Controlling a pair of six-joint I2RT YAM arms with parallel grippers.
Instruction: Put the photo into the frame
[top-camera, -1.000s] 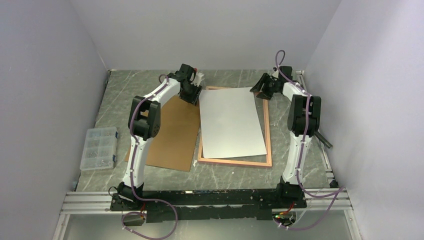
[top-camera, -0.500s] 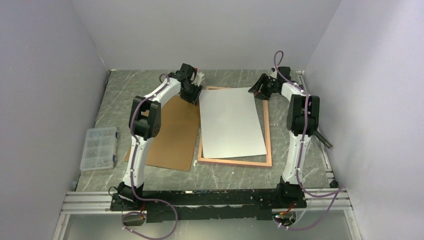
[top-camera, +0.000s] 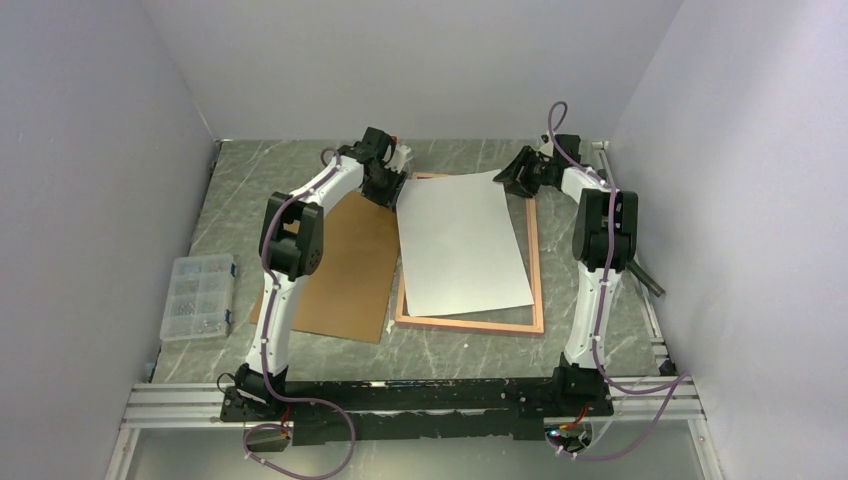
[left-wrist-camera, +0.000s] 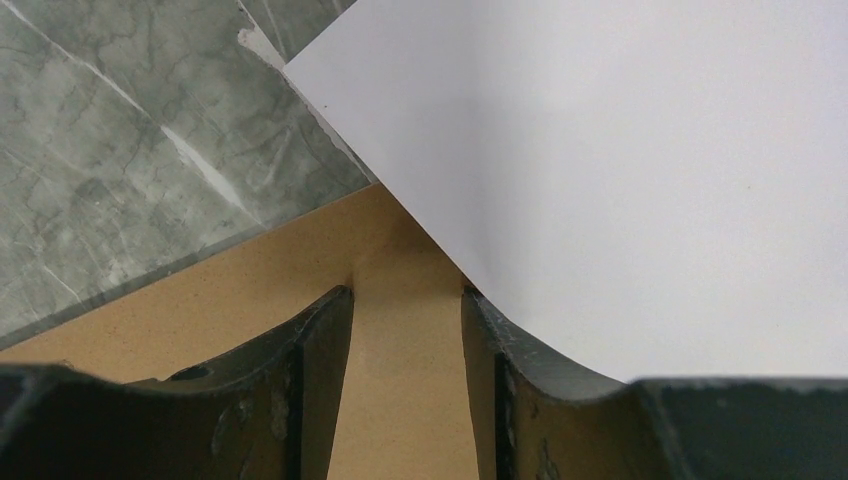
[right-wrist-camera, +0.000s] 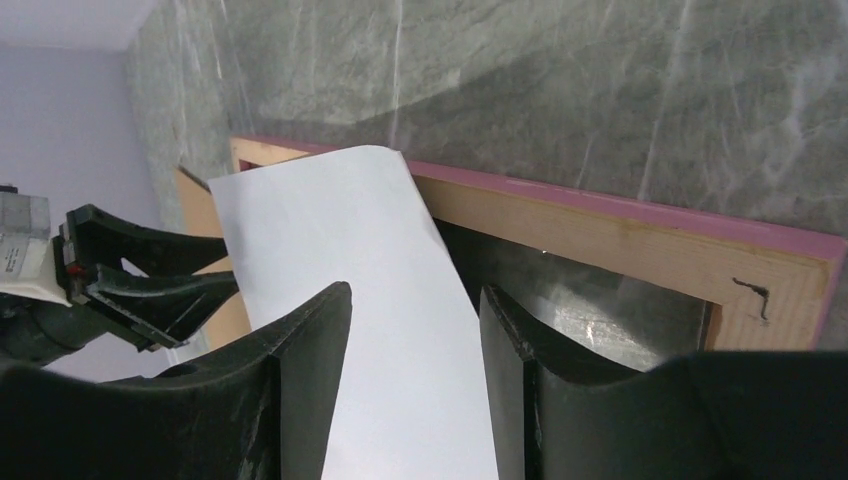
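White side up, the photo (top-camera: 462, 245) lies askew on the frame (top-camera: 536, 262) near the worktop's (top-camera: 250, 185) far edge, left gripper (top-camera: 386, 190) at its far-left corner, right gripper (top-camera: 516, 180) at its far-right. Left wrist: jaws apart, photo edge touching one finger. Right wrist: jaws apart, photo beneath the gap.

photo (top-camera: 462, 245) back: blank white, nothing printed that can be read
frame (right-wrist-camera: 600, 235) wood corner: small dark scribble (right-wrist-camera: 750, 291), no letter or number legible
other surfaces: no readable text or brand
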